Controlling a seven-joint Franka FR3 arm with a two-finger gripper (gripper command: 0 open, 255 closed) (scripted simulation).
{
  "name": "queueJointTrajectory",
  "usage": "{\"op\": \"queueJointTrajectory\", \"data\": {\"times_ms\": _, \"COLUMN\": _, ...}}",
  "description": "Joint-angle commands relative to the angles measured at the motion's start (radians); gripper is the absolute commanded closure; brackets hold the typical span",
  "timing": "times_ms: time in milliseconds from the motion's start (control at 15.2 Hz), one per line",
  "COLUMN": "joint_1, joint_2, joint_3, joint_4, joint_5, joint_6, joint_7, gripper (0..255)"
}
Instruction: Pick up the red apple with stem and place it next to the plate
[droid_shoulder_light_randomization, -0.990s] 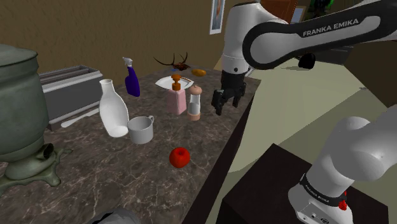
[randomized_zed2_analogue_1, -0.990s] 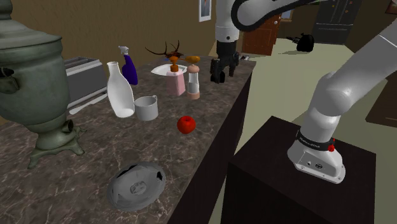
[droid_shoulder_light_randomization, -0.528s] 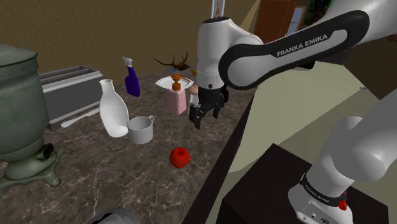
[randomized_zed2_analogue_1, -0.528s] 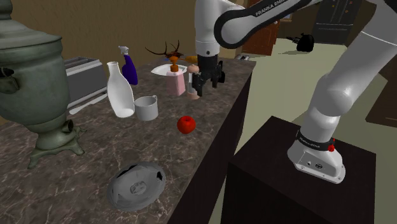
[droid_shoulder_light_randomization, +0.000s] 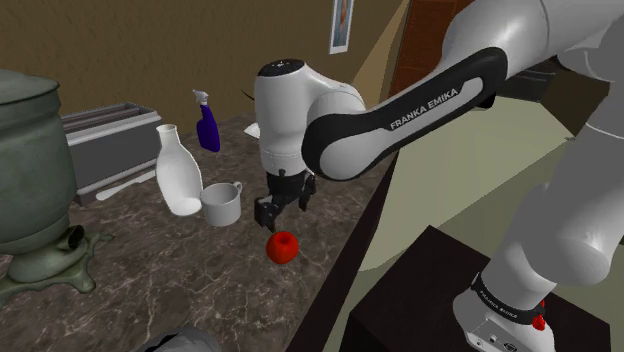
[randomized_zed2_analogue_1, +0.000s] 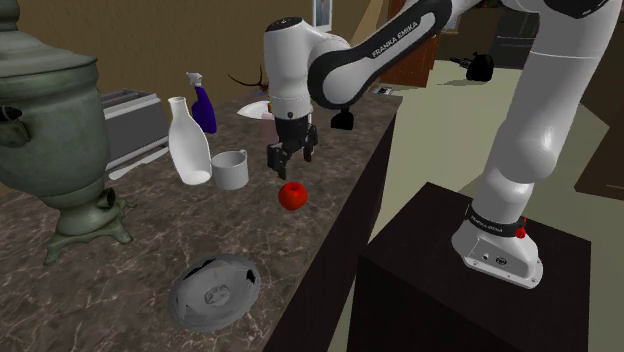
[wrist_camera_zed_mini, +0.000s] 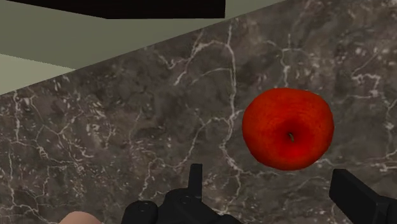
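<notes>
A red apple (droid_shoulder_light_randomization: 283, 247) (randomized_zed2_analogue_1: 292, 195) rests on the dark marble counter (droid_shoulder_light_randomization: 180, 270) near its front edge; in the wrist view its stem pit faces up (wrist_camera_zed_mini: 288, 128). My gripper (droid_shoulder_light_randomization: 282, 212) (randomized_zed2_analogue_1: 290, 163) hangs just above and slightly behind it, open. In the wrist view the gripper (wrist_camera_zed_mini: 277, 191) has its fingers wide apart, and the apple lies just ahead of the gap, untouched. A grey plate (randomized_zed2_analogue_1: 213, 290) (droid_shoulder_light_randomization: 180, 340) lies at the counter's near end. A white plate (randomized_zed2_analogue_1: 252, 108) shows behind the arm at the back.
A white bottle (droid_shoulder_light_randomization: 177, 170) and a grey mug (droid_shoulder_light_randomization: 222, 203) stand close to the apple on the shoulder view's left. Farther off are a blue spray bottle (droid_shoulder_light_randomization: 207, 122), a green samovar (droid_shoulder_light_randomization: 30, 170) and a grey box (droid_shoulder_light_randomization: 105, 140). The dark stand (droid_shoulder_light_randomization: 450, 300) sits beyond the counter's edge.
The arm has swung from the back of the counter toward the near end and lowered the gripper over the apple. The fingers stayed open; the apple has not moved.
</notes>
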Motion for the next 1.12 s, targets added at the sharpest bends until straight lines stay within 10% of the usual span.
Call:
{"op": "queueJointTrajectory", "data": {"times_ms": 0, "joint_1": 0.019, "joint_2": 0.075, "joint_3": 0.018, "joint_4": 0.054, "joint_5": -0.059, "joint_6": 0.002, "joint_7": 0.059, "gripper": 0}}
{"op": "queueJointTrajectory", "data": {"times_ms": 1056, "joint_1": 0.033, "joint_2": 0.166, "joint_3": 0.006, "joint_4": 0.037, "joint_5": -0.136, "joint_6": 0.088, "joint_7": 0.117, "gripper": 0}}
